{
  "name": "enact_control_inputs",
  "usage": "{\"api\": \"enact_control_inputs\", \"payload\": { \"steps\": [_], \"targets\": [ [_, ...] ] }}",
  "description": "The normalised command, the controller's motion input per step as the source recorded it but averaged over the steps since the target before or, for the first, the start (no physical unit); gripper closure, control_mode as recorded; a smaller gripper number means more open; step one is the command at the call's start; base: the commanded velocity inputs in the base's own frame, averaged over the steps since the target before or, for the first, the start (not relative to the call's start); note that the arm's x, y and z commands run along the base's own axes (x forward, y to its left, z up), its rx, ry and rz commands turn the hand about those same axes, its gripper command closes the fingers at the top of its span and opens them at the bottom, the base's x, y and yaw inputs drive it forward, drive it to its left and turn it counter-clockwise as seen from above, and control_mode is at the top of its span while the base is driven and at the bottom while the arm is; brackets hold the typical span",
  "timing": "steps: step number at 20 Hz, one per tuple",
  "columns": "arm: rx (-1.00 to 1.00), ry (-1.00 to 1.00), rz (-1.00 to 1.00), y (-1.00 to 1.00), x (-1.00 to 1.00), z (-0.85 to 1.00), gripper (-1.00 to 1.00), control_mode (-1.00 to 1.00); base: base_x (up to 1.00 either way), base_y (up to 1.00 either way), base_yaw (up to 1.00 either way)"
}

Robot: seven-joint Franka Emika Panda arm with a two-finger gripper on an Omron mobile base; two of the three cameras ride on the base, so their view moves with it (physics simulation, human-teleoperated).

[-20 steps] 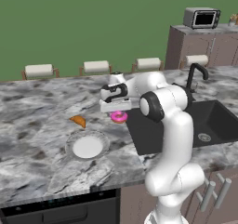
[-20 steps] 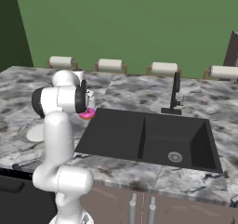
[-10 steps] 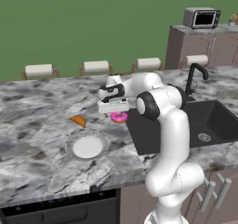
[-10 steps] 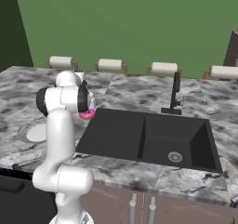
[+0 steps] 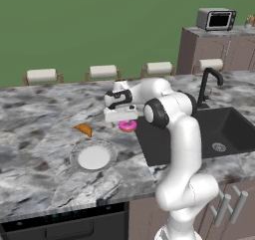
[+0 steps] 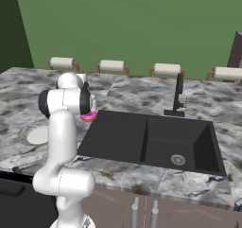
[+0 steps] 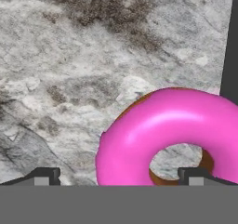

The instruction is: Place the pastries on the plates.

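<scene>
Hovering over the pink donut (image 7: 169,137) (on marble counter (image 7: 69,79)), the hand (image 7: 118,175) gapes wide

A green wall (image 5: 99,25) backs the grey marble counter (image 5: 40,109) with its black sink (image 6: 151,139) and faucet (image 6: 177,97).

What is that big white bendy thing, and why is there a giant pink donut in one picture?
The white thing is a robot arm in a pretend kitchen. Two pictures come from cameras behind it, one on each side. The third comes from a camera on its hand, so the pink donut looks huge because the camera is very close. The donut lies on the grey stone counter, beside the black sink. The hand is open above it and holds nothing. Nearby are an orange croissant and a white plate with nothing on it.
</scene>
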Motion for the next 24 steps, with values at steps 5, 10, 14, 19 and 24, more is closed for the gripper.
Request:
{"api": "enact_control_inputs", "payload": {
  "steps": [5,10,14,19,24],
  "targets": [
    [0.00,0.07,0.00,0.16,0.00,-0.20,-1.00,-1.00,0.00,0.00,0.00],
    [0.00,0.06,0.00,0.16,0.00,-0.19,-1.00,-1.00,0.00,0.00,0.00],
    [0.00,0.05,0.00,0.08,0.00,-0.12,-1.00,-1.00,0.00,0.00,0.00],
    [0.00,0.00,0.00,0.01,0.00,-0.02,1.00,-1.00,0.00,0.00,0.00],
    [0.00,0.00,0.00,0.00,0.00,0.00,1.00,-1.00,0.00,0.00,0.00]
  ]
}}
